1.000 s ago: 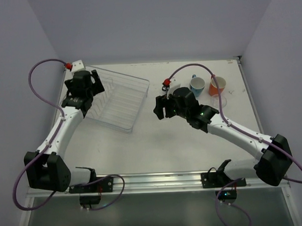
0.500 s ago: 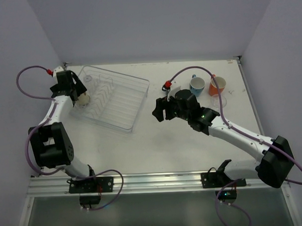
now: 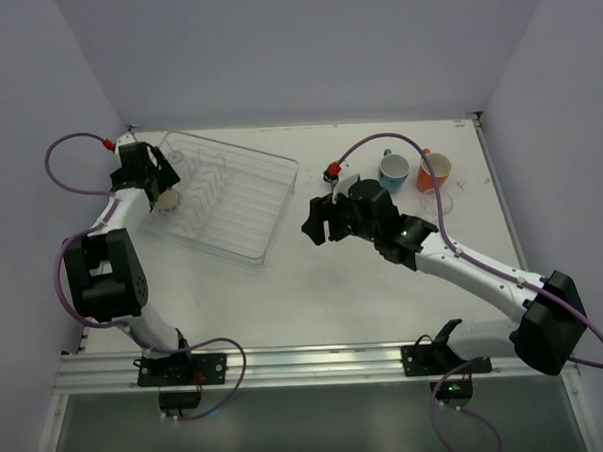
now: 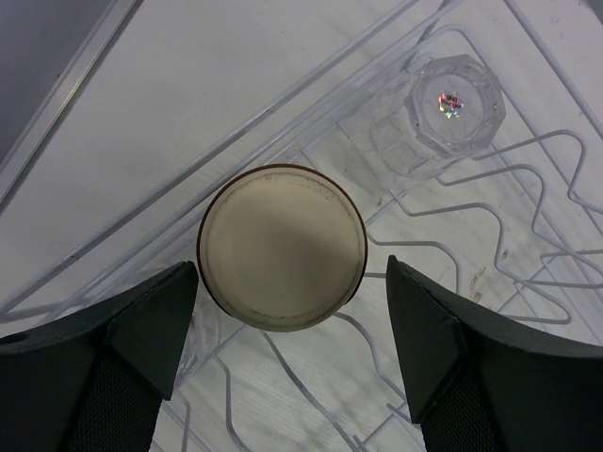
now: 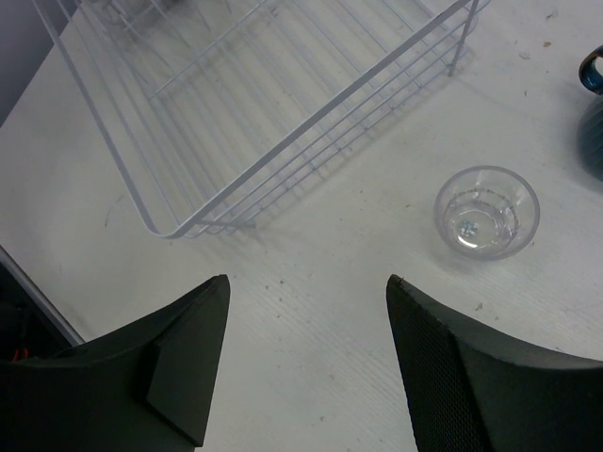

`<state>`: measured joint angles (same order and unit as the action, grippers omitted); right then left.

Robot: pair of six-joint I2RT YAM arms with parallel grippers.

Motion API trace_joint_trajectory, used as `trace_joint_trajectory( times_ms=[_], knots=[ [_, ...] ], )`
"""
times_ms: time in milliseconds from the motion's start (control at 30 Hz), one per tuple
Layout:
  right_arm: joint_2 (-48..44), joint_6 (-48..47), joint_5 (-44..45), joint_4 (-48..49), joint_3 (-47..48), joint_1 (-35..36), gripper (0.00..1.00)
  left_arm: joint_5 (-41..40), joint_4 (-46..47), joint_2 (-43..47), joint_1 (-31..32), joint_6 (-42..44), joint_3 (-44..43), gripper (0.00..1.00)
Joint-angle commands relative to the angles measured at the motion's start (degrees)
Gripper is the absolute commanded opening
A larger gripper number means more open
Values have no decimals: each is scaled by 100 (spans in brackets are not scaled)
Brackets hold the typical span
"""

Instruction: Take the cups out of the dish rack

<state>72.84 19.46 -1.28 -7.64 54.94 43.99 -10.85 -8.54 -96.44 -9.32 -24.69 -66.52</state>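
The left arm is reaching into the far-left corner of the rack point(image 3: 239, 207), and the step in hand looks like the pick of the cream cup point(image 4: 282, 247). That cup is sitting upside down on the wires, its flat base facing the wrist camera. The left hand point(image 4: 287, 273) is coming at it on a slant with its fingers point(image 4: 132, 348) apart, one on each side of the cup. The left finger is lying just beside the rim; whether it is touching is hard to tell. The right one is showing a thin gap, so nothing is gripped yet.

Next, I judge, the hand needs to pinch in on the cup's wall and lift it straight up off the wires, then carry it over the rack's rim to the table point(image 3: 314, 285).

A faceted tumbler point(image 4: 443, 113) is standing inverted near the cream cup, further into the rack, and is waiting its turn.

The right hand point(image 5: 307, 280) is hanging over the table near the rack's end, fingers apart and holding nothing. A loose tumbler point(image 5: 487, 211) is standing upright on the table near it. The blue mug point(image 3: 393, 168) and orange cup point(image 3: 432, 170) are resting side by side at the far right, already unloaded.
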Motion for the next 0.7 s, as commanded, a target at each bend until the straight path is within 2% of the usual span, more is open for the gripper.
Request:
trace_joint_trajectory(
  times_ms=[0, 233, 433, 633, 667],
  knots=[
    [20, 31, -83, 228, 70, 48, 70, 39, 309, -76, -26, -1, -195, 87],
    [20, 22, -101, 228, 61, 57, 70, -5, 300, -261, -26, 52, -388, 82],
    [11, 14, -74, 219, 78, 75, 70, -101, 256, -261, -26, 87, -405, 67],
    [20, 14, -57, 210, 96, 75, 70, -14, 238, -287, -26, 78, -441, 63],
    [11, 22, -57, 201, 96, 75, 70, 13, 230, -313, -26, 87, -441, 60]
  ],
)
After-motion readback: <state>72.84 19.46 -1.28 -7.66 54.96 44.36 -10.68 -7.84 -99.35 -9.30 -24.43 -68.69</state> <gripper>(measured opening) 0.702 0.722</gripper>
